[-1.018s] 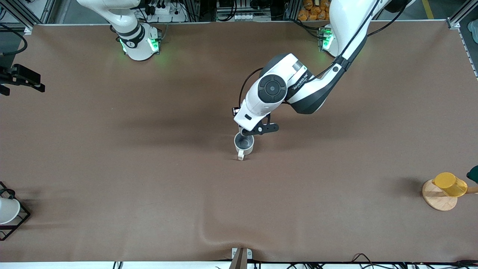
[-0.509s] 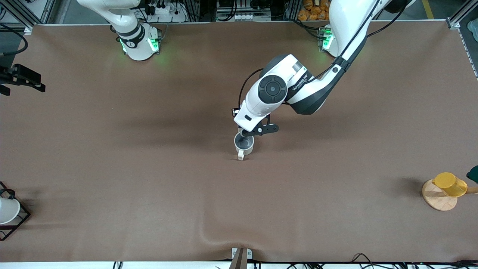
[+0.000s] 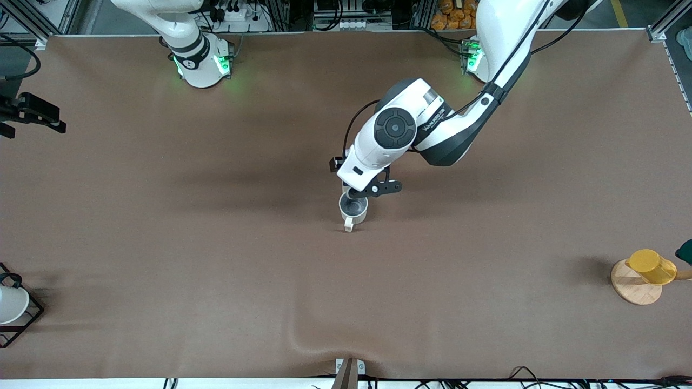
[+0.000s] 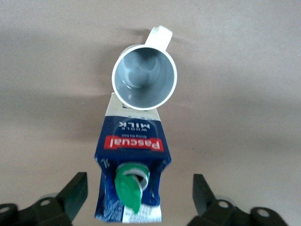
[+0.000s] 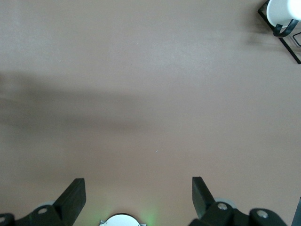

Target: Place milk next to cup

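The milk (image 4: 131, 165), a dark-blue carton with a red label band and a green cap, stands upright on the brown table right beside the cream-white cup (image 4: 144, 76). In the front view the cup (image 3: 353, 208) sits at the table's middle with its handle toward the camera. The milk is hidden there under the left hand, on the side of the cup farther from the camera. My left gripper (image 4: 138, 195) hangs over the milk, open, with its fingers clear of the carton on both sides. My right gripper (image 5: 138, 193) is open and empty over bare table and waits.
A yellow cup (image 3: 651, 266) lies on a round wooden disc (image 3: 635, 286) at the left arm's end. A white cup in a black wire rack (image 3: 12, 305) stands at the right arm's end and also shows in the right wrist view (image 5: 284, 10).
My left hand has stayed almost in place over the milk while its fingers opened. The cup and the right arm have not moved.
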Controlling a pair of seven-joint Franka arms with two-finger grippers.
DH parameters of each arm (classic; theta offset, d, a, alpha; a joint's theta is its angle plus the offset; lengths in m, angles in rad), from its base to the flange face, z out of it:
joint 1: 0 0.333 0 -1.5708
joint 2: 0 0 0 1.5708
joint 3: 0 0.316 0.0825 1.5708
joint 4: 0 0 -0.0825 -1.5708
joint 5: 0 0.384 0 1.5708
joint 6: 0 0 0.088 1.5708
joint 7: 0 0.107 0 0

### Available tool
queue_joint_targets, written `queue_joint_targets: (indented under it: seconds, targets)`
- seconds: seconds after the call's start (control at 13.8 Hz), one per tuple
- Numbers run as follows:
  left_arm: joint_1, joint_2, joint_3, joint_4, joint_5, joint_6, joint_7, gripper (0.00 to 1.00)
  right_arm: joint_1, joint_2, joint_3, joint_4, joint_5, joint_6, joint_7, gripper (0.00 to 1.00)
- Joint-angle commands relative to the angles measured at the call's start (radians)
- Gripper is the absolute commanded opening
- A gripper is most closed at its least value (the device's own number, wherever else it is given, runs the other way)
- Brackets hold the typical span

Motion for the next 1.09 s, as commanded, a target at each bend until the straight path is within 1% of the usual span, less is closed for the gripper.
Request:
queue_joint_targets:
  seconds: [0.0,0.07,0.22,0.29,0.36,0.44,0.58,0.73,0.8,0.95,1.02]
  targets:
    - [-0.007,-0.050,0.003,0.006,0.017,-0.003,-0.037,1.00,0.003,-0.002,0.003,0.001,-0.014,-0.009,-0.002,1.00]
    - [0.003,-0.062,0.003,0.006,0.017,-0.006,-0.037,1.00,0.003,-0.002,0.003,0.001,-0.014,-0.009,-0.002,1.00]
    - [0.016,-0.125,0.007,0.006,0.017,-0.018,-0.031,1.00,0.004,-0.002,0.003,0.001,-0.014,-0.009,-0.002,1.00]
    - [0.051,-0.165,0.007,0.006,0.020,-0.021,-0.031,1.00,0.003,-0.002,0.003,0.001,-0.014,-0.009,-0.002,1.00]
    - [0.109,-0.206,0.006,0.005,0.026,-0.055,-0.011,1.00,0.003,-0.002,0.003,0.001,-0.014,-0.009,-0.002,1.00]
    - [0.167,-0.243,0.001,0.005,0.023,-0.099,0.060,1.00,0.003,-0.002,0.003,0.001,-0.014,-0.009,-0.002,1.00]
    - [0.271,-0.321,0.003,0.002,0.009,-0.136,0.196,1.00,0.003,-0.002,0.003,0.001,-0.014,-0.009,-0.002,1.00]
    - [0.350,-0.381,0.006,0.003,0.024,-0.158,0.253,1.00,0.003,-0.002,0.003,0.001,-0.014,-0.009,-0.001,1.00]
    - [0.382,-0.389,0.006,0.005,0.026,-0.164,0.276,1.00,0.003,-0.002,0.004,0.001,-0.013,-0.009,-0.001,1.00]
    - [0.449,-0.404,0.006,0.006,0.027,-0.222,0.348,1.00,0.003,-0.002,0.004,0.005,-0.004,-0.007,-0.001,1.00]
    - [0.476,-0.444,0.010,0.006,0.026,-0.237,0.395,1.00,0.003,-0.004,0.004,0.008,0.013,-0.007,0.001,1.00]
